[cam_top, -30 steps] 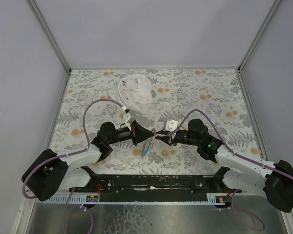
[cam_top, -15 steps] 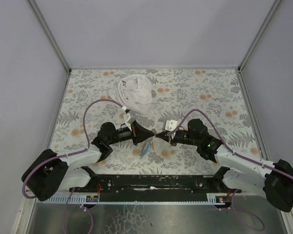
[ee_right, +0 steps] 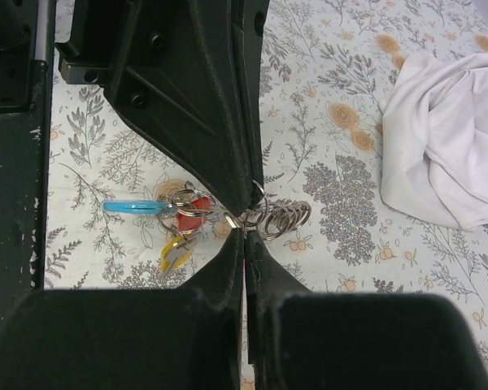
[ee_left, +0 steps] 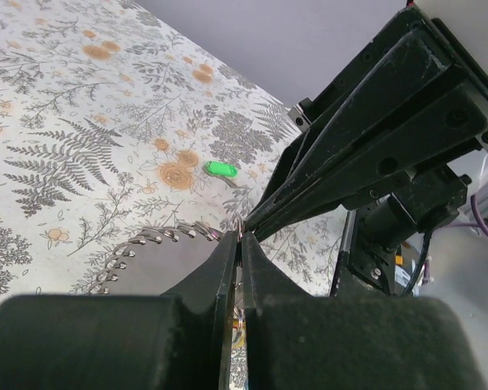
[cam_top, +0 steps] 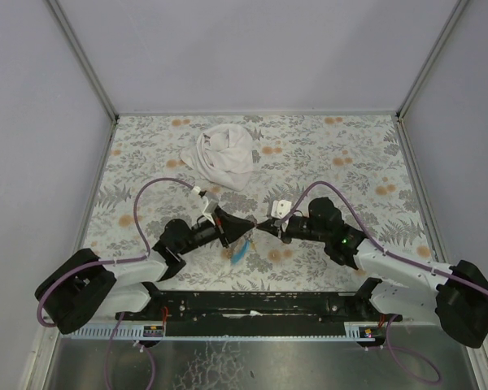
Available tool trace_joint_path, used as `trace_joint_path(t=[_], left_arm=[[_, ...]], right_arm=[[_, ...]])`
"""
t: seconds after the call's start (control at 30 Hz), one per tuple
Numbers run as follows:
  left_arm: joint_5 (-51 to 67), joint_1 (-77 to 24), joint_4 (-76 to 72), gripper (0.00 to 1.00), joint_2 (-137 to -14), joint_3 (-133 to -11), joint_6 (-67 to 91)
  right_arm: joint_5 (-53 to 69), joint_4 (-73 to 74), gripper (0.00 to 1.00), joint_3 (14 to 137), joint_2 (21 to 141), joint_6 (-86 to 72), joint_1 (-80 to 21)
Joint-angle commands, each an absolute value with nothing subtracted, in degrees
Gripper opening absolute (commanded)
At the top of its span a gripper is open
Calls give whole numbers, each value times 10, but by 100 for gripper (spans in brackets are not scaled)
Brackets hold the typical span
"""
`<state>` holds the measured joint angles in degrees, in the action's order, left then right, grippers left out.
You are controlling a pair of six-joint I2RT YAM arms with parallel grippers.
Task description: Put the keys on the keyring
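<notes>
The black two-finger left gripper (ee_right: 256,189) is pinching, jaws fully closed, the thin coiled-wire metal keyring (ee_right: 281,218). The black right gripper (ee_right: 244,235), jaws also closed, is meeting it at the keyring from the opposite side (whether wire is lying between its pads cannot be told). The small red-headed key (ee_right: 193,214) and yellow-headed key (ee_right: 174,253) are apparently hanging on the keyring beside its light-blue plastic strip (ee_right: 134,207), while the green-headed key (ee_left: 221,169) is lying on the floral table (ee_left: 81,122) apart from the keyring. Likely fault: opposing pulls twisting the springy wire out of a pinch and dropping the keyring, while neither gripper is being kept free for fetching the green-headed key.
</notes>
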<state>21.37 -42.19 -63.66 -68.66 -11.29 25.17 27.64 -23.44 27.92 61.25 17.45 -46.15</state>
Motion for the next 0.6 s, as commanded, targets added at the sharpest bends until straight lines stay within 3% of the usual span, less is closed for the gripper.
trace_joint_path(t=[0.0,0.2,0.57], left_arm=[[177,-428,-727,3,-685,-118,265],[214,-427,-660,37,-666,-126,227],[296,-373,-484,50,-581,-161,110]], right_arm=[[254,-236,0,313,609,193,-470],[247,-137,0,363,588,265,-470],[285,-33,0,426,610,341,-471]])
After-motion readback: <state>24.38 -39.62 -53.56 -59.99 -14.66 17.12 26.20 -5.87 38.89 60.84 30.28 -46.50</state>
